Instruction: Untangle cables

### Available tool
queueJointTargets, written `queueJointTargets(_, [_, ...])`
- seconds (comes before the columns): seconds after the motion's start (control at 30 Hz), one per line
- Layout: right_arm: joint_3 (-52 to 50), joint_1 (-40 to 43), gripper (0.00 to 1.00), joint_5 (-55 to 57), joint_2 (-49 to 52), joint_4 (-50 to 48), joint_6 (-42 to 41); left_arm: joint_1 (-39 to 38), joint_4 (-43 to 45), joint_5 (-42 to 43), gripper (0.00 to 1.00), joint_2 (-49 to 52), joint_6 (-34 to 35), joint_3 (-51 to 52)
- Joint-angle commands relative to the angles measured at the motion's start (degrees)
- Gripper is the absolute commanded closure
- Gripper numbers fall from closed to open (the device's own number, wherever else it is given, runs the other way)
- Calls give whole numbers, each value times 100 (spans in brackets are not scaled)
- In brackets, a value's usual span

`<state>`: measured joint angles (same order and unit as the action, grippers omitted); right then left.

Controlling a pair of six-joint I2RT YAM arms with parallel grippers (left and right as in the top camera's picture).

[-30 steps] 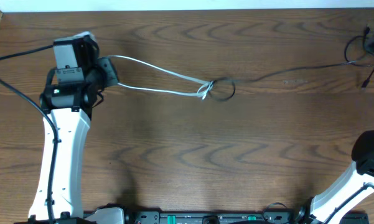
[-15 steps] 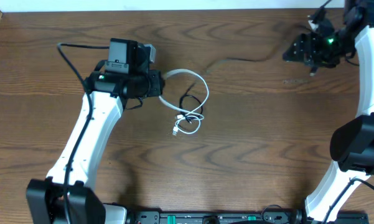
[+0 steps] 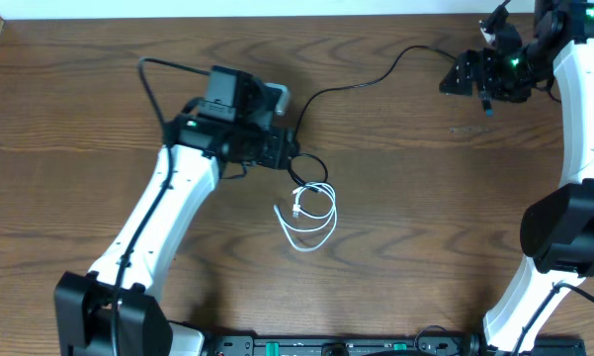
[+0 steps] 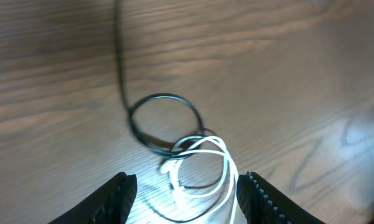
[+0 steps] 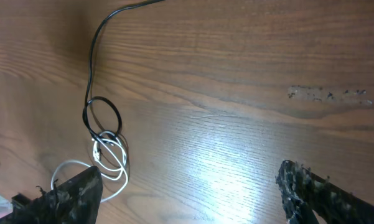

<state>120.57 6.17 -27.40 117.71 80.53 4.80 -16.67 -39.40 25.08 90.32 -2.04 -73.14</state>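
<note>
L gripper (image 4: 187,183) part open, holding nothing; R gripper (image 5: 188,174) open, empty. White cable (image 3: 311,213): small loose coil mid-table (image 3: 425,218), just by my L tips. Thin black cable (image 3: 356,86) loops across coil top, runs toward R.

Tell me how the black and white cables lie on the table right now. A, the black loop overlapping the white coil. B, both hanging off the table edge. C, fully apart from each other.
A: in the left wrist view the black cable curls into a loop whose lower edge crosses the coiled white cable.
</note>
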Motion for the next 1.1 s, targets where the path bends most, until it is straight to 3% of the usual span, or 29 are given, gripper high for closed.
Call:
queueJointTargets(0.0, [-37,-39,14,-13,-26,-26,-48,-247,92,37,45,452,-13,-20])
queueJointTargets(0.1, [-37,-39,14,-11,-26,-44,-48,-367,149,-472,54,1126,1121,-20])
queueJointTargets(0.23, [-39,-44,15,11,-26,-94,-46,-367,197,-730,57,1635,1869,-20])
queueJointTargets(0.33, [-37,-50,15,11,-26,-136,-46,-369,385,-826,60,1860,2041,-20])
queueJointTargets(0.4, [-37,-50,15,24,-26,-151,-46,-374,527,-826,70,1919,2059,-20])
queueJointTargets(0.57, [-37,-59,15,35,-26,-168,-46,-439,627,-1158,72,2096,2531,-20])
queueJointTargets(1.07, [-37,-66,17,31,-26,-140,-50,-544,612,-1425,75,2131,2684,105])
